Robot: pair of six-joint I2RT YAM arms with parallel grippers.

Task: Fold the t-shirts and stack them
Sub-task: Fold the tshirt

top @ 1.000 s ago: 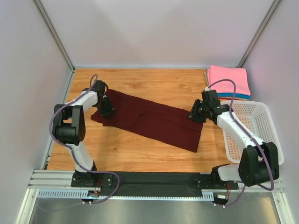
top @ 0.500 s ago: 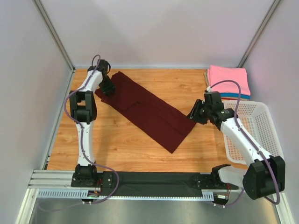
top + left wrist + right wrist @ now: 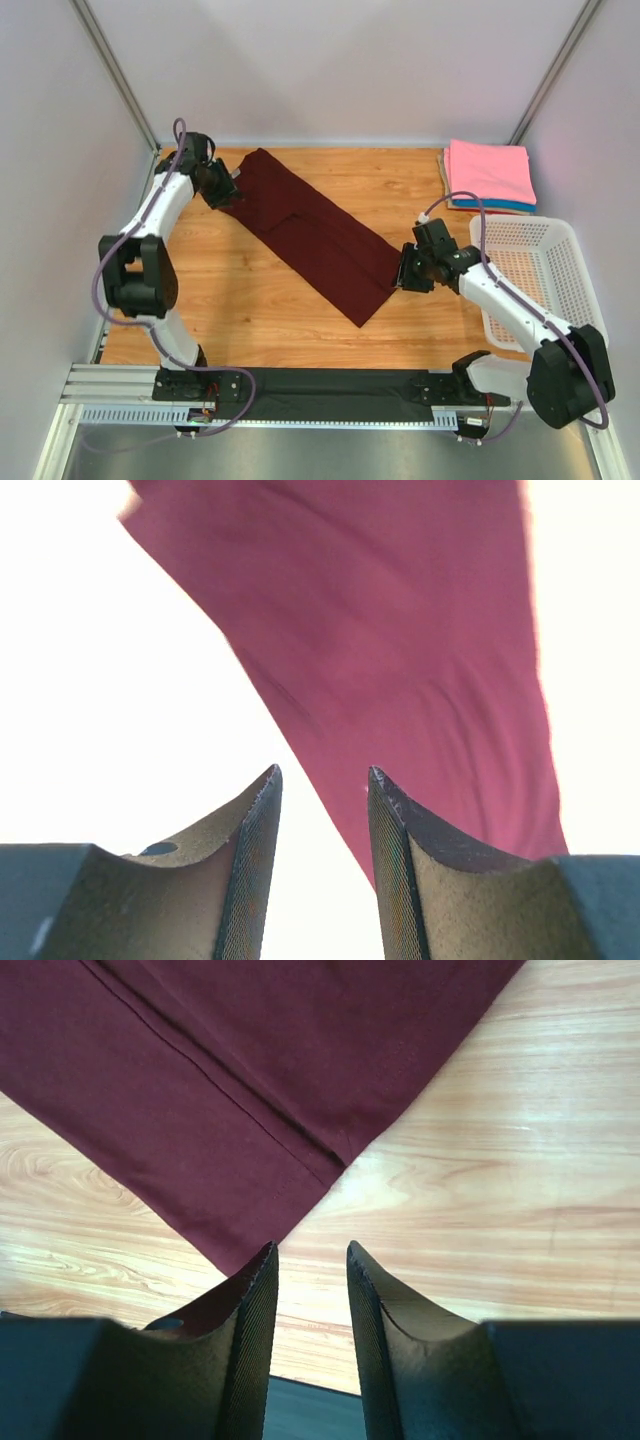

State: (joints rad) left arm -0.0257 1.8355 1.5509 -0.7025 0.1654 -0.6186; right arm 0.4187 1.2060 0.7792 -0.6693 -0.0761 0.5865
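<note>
Maroon t-shirt (image 3: 315,235) lies flat, one end just ahead of our left gripper (image 3: 322,775), a corner just ahead of our right gripper (image 3: 311,1248), both parted and empty.

spread t-shirt (image 3: 315,235) diagonal on table (image 3: 240,300), folded stack (image 3: 488,175) at its far right corner, basket (image 3: 545,285) just before that
</note>
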